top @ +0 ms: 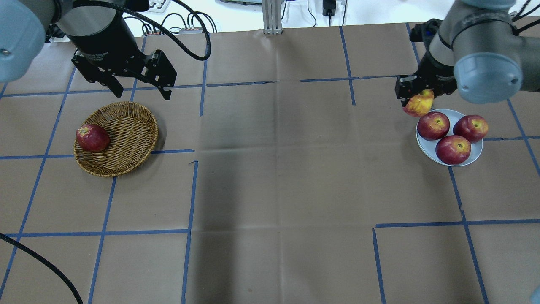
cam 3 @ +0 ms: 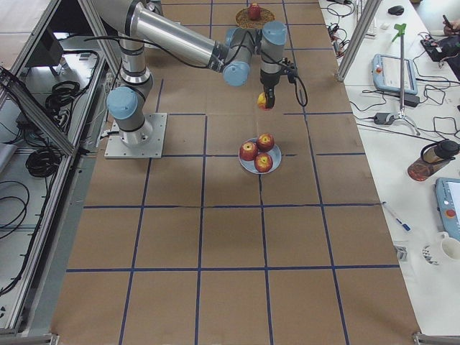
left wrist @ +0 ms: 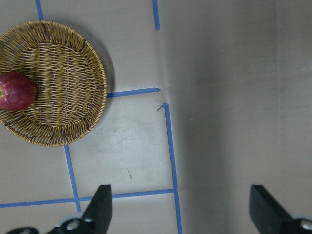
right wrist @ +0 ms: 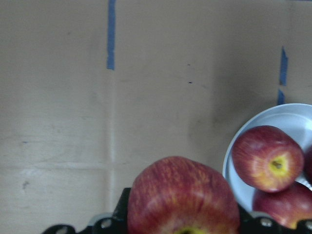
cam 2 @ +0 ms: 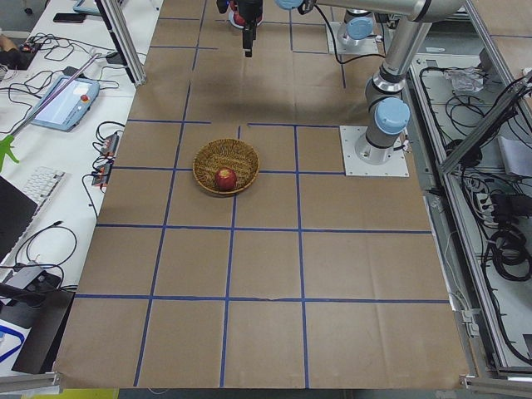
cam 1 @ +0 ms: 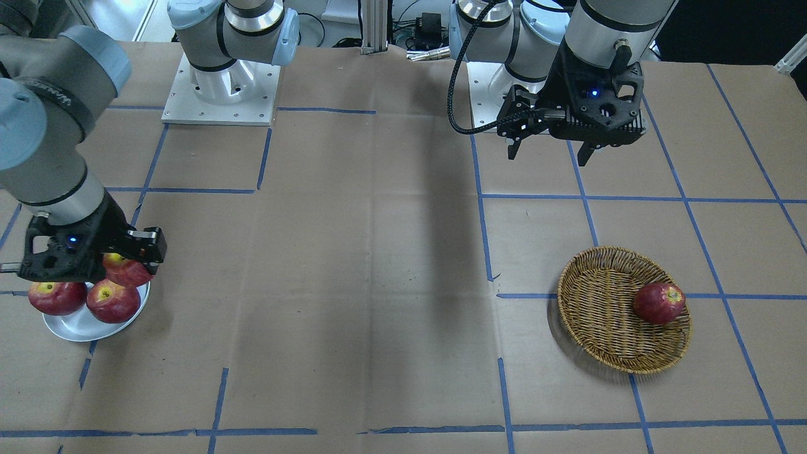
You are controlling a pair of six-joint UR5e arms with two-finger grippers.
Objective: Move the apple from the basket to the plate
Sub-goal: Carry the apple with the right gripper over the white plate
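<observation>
Yellow-streaked apple [top: 418,105] clamped in the right gripper [top: 415,93], held above the table beside the white plate [top: 475,153] (three red apples on it), left gripper [top: 141,90] spread wide near the wicker basket [top: 126,139], one red apple inside.

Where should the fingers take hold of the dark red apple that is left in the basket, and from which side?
Come from straight above and close on the widest middle of the dark red apple. It rests against the sloping inner wall of the basket, near the rim, so a sideways approach would likely hit wicker. The open left gripper hovers beyond the basket.
</observation>
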